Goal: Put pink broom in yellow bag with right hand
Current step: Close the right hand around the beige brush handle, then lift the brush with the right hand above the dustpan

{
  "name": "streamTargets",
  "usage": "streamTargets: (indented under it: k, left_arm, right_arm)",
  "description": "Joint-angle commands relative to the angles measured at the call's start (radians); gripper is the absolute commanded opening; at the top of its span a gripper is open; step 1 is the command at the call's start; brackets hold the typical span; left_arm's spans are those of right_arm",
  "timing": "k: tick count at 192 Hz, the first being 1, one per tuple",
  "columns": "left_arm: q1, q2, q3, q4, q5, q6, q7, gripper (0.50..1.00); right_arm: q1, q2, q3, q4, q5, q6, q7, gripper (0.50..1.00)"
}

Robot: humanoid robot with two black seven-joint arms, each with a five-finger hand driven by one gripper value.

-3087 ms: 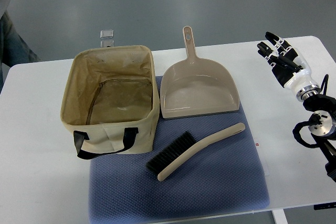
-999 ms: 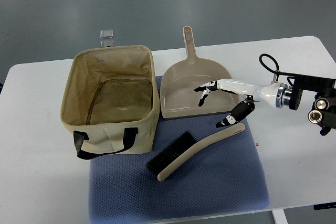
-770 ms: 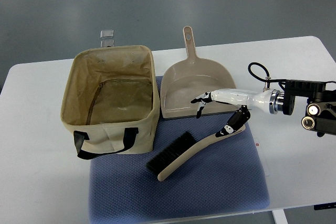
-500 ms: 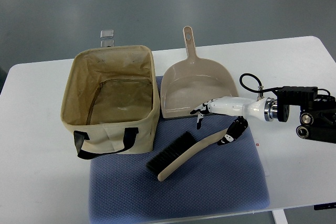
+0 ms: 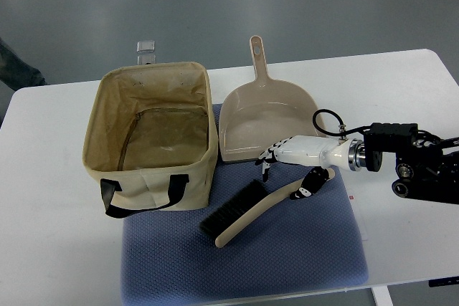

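The pinkish-beige broom (image 5: 247,214) with black bristles lies diagonally on the blue mat (image 5: 287,263), handle up to the right. The yellowish fabric bag (image 5: 150,134) stands open at the left, with black handles. My right hand (image 5: 287,170) reaches in from the right and is low over the broom's handle end. Its fingers are spread above the handle and the thumb (image 5: 310,183) rests against the handle tip. It holds nothing. The left arm is out of view.
A beige dustpan (image 5: 269,123) lies just behind the broom, its front edge under my fingers. The white table (image 5: 50,249) carries everything. A small metal clip (image 5: 145,46) shows behind the bag. A person's dark leg shows at the far left edge.
My right hand has come in from the table's right side, swung left over the dustpan and dropped onto the broom's handle end. The broom has not moved.
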Motion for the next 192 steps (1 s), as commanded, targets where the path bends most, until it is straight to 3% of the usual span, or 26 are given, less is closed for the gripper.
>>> streamTargets:
  k: [1,80,111,133,167,192]
  left_arm:
    - [0.0,0.0,0.0,0.0,0.0,0.0,0.0,1.0]
    - [0.0,0.0,0.0,0.0,0.0,0.0,0.0,1.0]
    - [0.0,0.0,0.0,0.0,0.0,0.0,0.0,1.0]
    - [0.0,0.0,0.0,0.0,0.0,0.0,0.0,1.0]
    - [0.0,0.0,0.0,0.0,0.0,0.0,0.0,1.0]
    - [0.0,0.0,0.0,0.0,0.0,0.0,0.0,1.0]
  right_arm:
    - [-0.005,0.003,0.0,-0.01,-0.015,-0.002,-0.001,0.834]
    - [-0.011,-0.002,-0.014,-0.015,-0.042,0.0,0.001,0.797]
    - [-0.013,-0.008,-0.017,-0.015,-0.044,0.0,0.001,0.689]
    - [-0.013,-0.011,-0.017,-0.015,-0.044,0.0,0.001,0.65]
    - [-0.011,-0.019,-0.017,-0.018,-0.044,0.0,0.001,0.5]
    - [-0.011,-0.027,-0.014,-0.019,-0.044,-0.005,0.001,0.5]
